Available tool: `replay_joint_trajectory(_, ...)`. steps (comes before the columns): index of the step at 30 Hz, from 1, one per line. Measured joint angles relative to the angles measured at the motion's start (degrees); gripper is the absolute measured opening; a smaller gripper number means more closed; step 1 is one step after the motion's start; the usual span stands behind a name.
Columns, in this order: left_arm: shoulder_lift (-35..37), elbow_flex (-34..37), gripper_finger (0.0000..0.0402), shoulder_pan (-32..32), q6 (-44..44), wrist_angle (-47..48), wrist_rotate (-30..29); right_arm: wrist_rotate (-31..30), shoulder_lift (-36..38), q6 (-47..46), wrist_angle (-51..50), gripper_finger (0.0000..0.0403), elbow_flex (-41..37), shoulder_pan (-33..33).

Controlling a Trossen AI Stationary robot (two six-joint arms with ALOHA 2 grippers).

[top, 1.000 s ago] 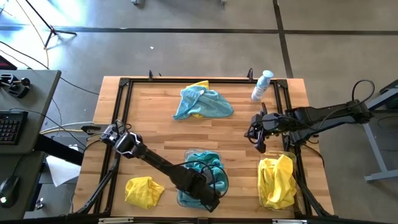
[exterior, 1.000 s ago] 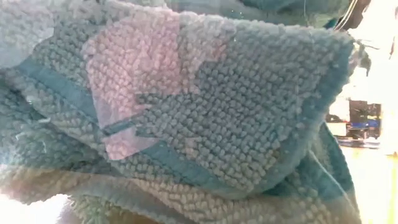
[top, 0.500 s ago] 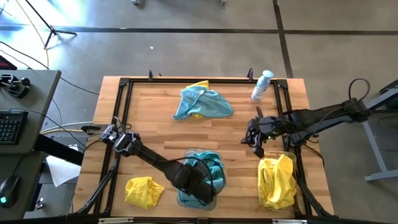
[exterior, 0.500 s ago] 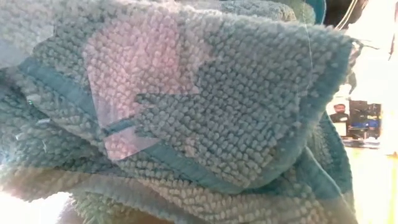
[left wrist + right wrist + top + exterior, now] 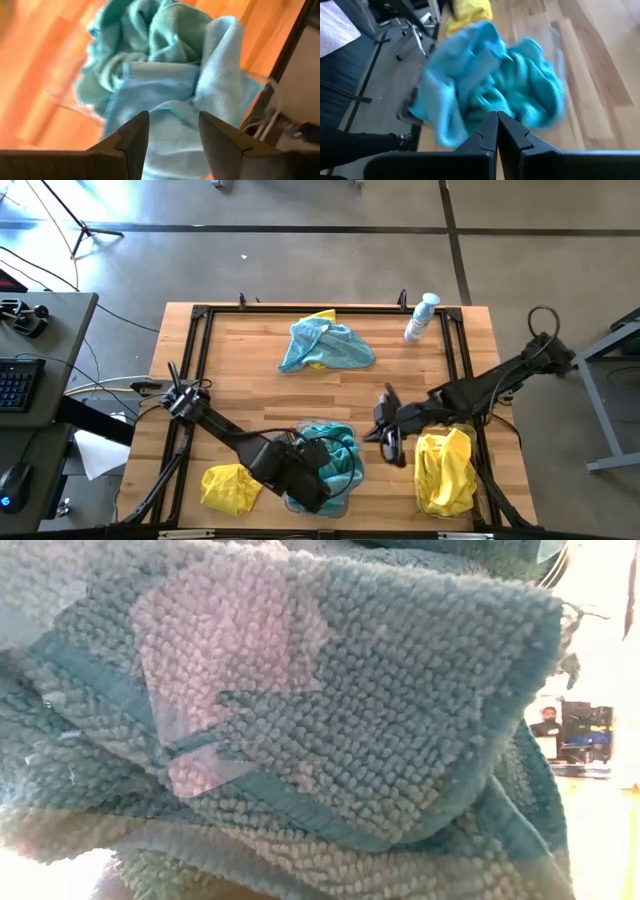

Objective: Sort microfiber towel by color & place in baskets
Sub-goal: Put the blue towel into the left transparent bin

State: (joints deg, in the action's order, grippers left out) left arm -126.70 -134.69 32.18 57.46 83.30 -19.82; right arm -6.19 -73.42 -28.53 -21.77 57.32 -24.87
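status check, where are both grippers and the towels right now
Left gripper open, empty, over teal towels in middle basket. Right gripper shut, empty, beside yellow basket. Loose towels remain.

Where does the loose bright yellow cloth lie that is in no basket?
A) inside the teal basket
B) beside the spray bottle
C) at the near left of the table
C: the bunched bright yellow microfiber cloth lies on the bare wooden table, left of the clear plastic basket of teal cloths.

Bare table (image 5: 250, 395) between towel heaps
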Motion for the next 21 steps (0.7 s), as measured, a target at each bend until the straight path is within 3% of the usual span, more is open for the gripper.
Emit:
replay_joint_trajectory(6, 2.14, -0.02, 0.0161, 0.55, -8.81, 6.5, -2.83, -2.35, -11.84, -1.33, -3.54, 0.0, 13.58, -1.59)
replay_joint_trajectory(12, 5.73, 2.56, 0.0161, 2.03, -17.48, 6.56, -5.19, -3.21, -23.51, -4.33, -15.22, 0.0, 28.77, -1.54)
replay_joint_trajectory(16, 12.16, 11.07, 0.0161, 3.1, -19.04, 5.84, -6.33, -4.88, -30.01, -5.88, -20.7, 0.0, 37.83, -1.54)
replay_joint_trajectory(21, 24.03, 28.54, 0.0161, 4.6, -17.47, -2.64, -6.42, -5.02, -35.54, -9.24, -26.19, 0.0, 45.87, -1.54)
